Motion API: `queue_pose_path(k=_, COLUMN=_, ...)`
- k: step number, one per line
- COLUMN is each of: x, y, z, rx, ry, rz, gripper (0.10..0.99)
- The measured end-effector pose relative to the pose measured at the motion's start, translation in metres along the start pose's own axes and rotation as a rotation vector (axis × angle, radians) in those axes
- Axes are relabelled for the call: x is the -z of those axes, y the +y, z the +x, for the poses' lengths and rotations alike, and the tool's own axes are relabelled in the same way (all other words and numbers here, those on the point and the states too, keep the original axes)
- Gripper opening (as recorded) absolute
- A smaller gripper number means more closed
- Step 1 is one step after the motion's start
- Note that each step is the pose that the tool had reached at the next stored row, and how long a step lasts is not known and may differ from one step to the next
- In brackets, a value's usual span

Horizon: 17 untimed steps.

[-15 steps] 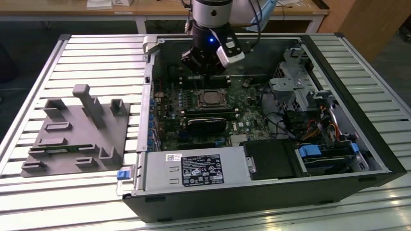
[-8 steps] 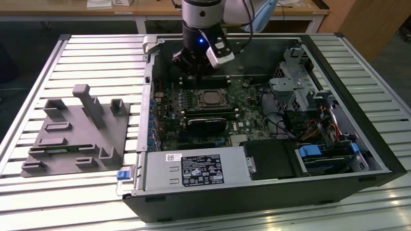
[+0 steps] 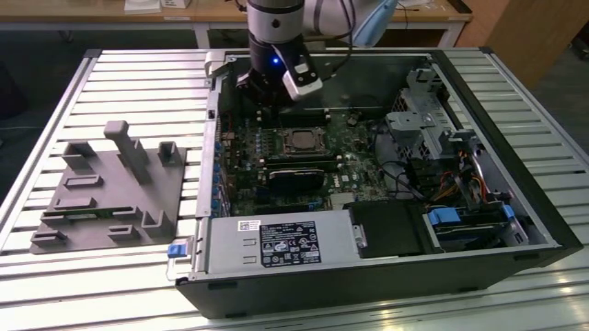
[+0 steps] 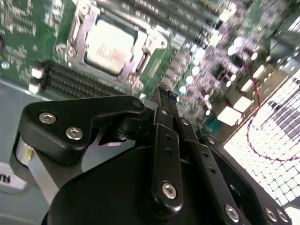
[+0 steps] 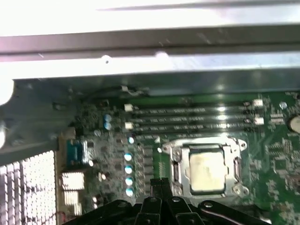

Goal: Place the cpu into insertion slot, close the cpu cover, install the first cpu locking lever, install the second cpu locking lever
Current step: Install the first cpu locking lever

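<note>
Pincer [image 4: 162,92] closed (fingertips together) near cpu [image 4: 108,44].

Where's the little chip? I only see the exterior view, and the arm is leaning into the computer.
Observer: In both wrist views the cpu lies flat on the green motherboard with its pale face up.
Operator: Is the metal lid down over it?
Observer: In the first wrist view the cpu cover lies flat around the cpu, and the cpu's face shows through its square window.
Operator: Is the arm holding anything?
Observer: No. In the second wrist view the gripper has its jaws shut with nothing between them, and it is not touching the cpu.
</note>
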<state>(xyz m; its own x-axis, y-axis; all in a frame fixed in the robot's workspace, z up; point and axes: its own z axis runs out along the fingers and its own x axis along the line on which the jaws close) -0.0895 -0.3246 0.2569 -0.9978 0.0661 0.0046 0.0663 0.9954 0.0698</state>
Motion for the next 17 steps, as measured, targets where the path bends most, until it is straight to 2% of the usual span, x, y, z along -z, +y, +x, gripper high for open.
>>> queue_pose_path(k=3, x=-0.0005, y=-0.0004, z=0.0037, rx=0.0, ry=0.0032, rz=-0.048, gripper=0.106)
queue_pose_path(k=9, x=-0.0012, y=-0.0008, z=0.0076, rx=0.001, ry=0.0104, rz=-0.156, gripper=0.106)
queue_pose_path(k=11, x=-0.0016, y=-0.001, z=0.0085, rx=0.001, ry=0.0123, rz=-0.185, gripper=0.106)
queue_pose_path(k=13, x=-0.0022, y=-0.0012, z=0.0091, rx=0.001, ry=0.0134, rz=-0.203, gripper=0.106)
queue_pose_path(k=17, x=-0.0072, y=-0.0017, z=0.009, rx=0.001, ry=0.0136, rz=-0.206, gripper=0.106)
